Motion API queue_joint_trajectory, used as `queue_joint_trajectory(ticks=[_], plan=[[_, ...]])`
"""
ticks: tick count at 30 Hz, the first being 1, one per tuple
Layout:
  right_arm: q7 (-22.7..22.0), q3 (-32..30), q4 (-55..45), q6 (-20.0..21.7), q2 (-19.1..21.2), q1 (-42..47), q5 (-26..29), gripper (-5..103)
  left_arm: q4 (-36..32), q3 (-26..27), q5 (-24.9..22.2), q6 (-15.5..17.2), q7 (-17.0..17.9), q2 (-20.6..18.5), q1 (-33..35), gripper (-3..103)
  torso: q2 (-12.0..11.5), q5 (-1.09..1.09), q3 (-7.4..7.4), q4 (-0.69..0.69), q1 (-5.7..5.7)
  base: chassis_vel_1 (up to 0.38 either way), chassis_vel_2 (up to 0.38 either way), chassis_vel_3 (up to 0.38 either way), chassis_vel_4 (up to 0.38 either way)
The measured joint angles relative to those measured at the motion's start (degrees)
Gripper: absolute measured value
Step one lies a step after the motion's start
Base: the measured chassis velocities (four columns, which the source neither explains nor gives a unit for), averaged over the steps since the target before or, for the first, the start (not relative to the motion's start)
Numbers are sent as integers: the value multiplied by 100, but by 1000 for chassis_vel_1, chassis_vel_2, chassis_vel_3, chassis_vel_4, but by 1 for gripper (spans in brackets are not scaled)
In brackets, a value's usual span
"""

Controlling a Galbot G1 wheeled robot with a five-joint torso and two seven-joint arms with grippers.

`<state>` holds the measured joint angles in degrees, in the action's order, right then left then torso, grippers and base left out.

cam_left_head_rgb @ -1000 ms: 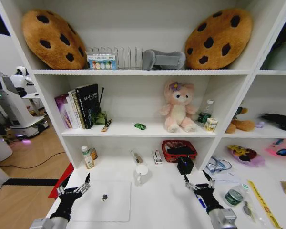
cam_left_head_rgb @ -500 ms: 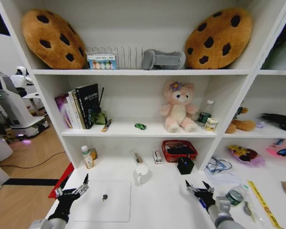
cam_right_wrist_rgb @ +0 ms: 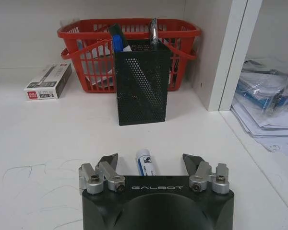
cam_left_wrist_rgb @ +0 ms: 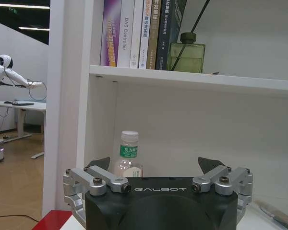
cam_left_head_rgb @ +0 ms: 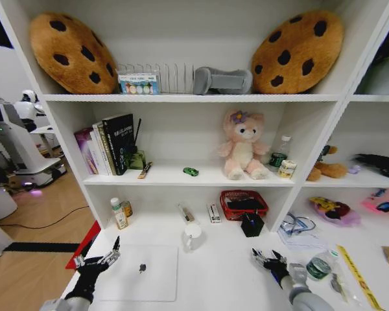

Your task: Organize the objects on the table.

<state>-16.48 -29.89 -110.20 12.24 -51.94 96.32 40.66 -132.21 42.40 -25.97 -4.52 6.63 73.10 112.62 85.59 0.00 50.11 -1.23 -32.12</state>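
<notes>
Right end effector (cam_right_wrist_rgb: 150, 163), fingers spread over a blue-capped pen (cam_right_wrist_rgb: 145, 163) near the worktop (cam_left_head_rgb: 220, 272) front edge, should be lowered squarely astride it before closing.

Your table (cam_left_head_rgb: 220, 272) is a white desk top running under the shelves. A silver laptop (cam_left_head_rgb: 139, 275) lies closed and flat on its left part, with a small dark apple-shaped logo on the lid. A blue and white pen (cam_right_wrist_rgb: 145, 163) lies flat on the bare white surface, in front of a black mesh pen holder (cam_right_wrist_rgb: 140, 81) that stands upright and holds a blue marker (cam_right_wrist_rgb: 117, 40) leaning at a tilt. A yellow ruler (cam_left_head_rgb: 358, 276) lies flat near the right end, running away from you. The tiny green toy car (cam_left_head_rgb: 190, 172) sits on the shelf above the desk, well apart from the rest.
</notes>
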Motion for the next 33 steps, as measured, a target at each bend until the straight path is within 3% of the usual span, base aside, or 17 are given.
queue_joint_trajectory(ticks=[4,7,11,17,26,29,31,33], plan=[[7,3,8,-4,-1,38,-16,70,9,14,-8,4,1,1,-3,100,0,-1,0,1,0,0,0,0,0],[44,-26,11,-101,-13,156,-132,54,53,25,-26,2,2,1,-1,100,0,-2,-1,0,0,0,0,0,0],[52,-38,-14,-128,-33,196,-215,42,70,-3,-27,1,1,1,-14,100,0,-2,-1,0,0,0,0,0,0],[55,-68,-112,-120,-43,190,-260,16,76,-14,-50,-3,1,-9,-24,100,0,1,0,0,0,0,0,0,0],[122,-171,-383,-141,-15,186,-231,12,81,16,-80,-19,-2,-4,-10,100,0,0,0,-1,0,0,0,0,0],[234,-223,-534,-468,13,1,-668,12,66,12,-80,-19,-2,0,-7,100,0,0,-1,-1,0,0,0,0,0],[365,-246,-569,-864,68,-319,-1339,12,60,-7,-60,-20,2,13,-6,100,0,-1,0,1,0,0,0,0,0],[332,-223,-570,-1035,106,-589,-1655,12,57,-17,-49,-23,21,23,-5,100,0,-1,0,0,0,0,0,0,0]])
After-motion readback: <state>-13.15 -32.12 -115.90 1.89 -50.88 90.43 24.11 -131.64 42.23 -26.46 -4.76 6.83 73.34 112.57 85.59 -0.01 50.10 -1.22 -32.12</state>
